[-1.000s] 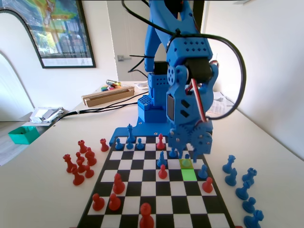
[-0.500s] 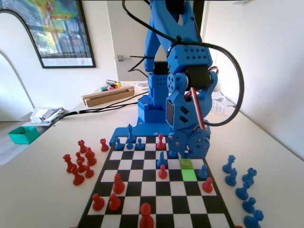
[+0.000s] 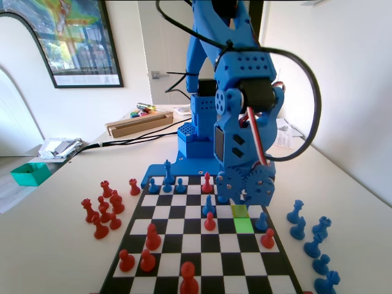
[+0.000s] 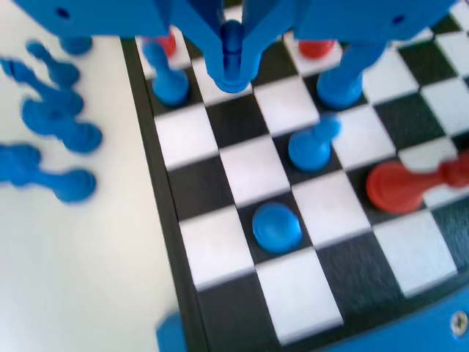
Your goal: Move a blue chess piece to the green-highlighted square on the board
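Blue pawn in the claw, low over the board (image 3: pixel 184 245)

From the wrist view I see my claw (image 4: pixel 233 62) clamped on the blue chess piece (image 4: pixel 232 51); in the fixed view the arm's head hides it, just behind the green-highlighted square (image 3: pixel 243 224).

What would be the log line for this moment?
claw: shut on blue pawn | green-highlighted square: empty | phase: pawn gripped, not yet placed

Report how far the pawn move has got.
Done: the gripper is shut on the blue chess piece. In hand: the lift; whether it is off the board I cannot tell. Left: carrying it to the green-highlighted square, which is bare, and releasing.
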You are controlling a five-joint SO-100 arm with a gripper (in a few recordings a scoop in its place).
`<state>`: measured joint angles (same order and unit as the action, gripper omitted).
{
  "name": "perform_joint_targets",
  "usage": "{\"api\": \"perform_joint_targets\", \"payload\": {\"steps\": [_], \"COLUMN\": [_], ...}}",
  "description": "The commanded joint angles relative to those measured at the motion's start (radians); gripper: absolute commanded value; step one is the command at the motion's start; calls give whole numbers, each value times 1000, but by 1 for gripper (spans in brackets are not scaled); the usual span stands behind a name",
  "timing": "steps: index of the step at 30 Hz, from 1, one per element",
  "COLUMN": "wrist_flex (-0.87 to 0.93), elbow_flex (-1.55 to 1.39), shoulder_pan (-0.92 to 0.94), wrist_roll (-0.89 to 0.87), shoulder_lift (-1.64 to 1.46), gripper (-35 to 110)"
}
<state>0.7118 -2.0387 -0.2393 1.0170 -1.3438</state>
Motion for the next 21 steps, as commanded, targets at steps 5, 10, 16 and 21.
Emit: {"api": "perform_joint_targets", "payload": {"steps": [5,10,16,21], "wrist_flex": [75,66,11,-8], "elbow_flex": [199,198,126,95], "shoulder_pan": [18,17,6,-8], "wrist_roll": [-2,5,17,18], "shoulder_lift": [25,57,67,72], "gripper": [1,1,1,1]}}
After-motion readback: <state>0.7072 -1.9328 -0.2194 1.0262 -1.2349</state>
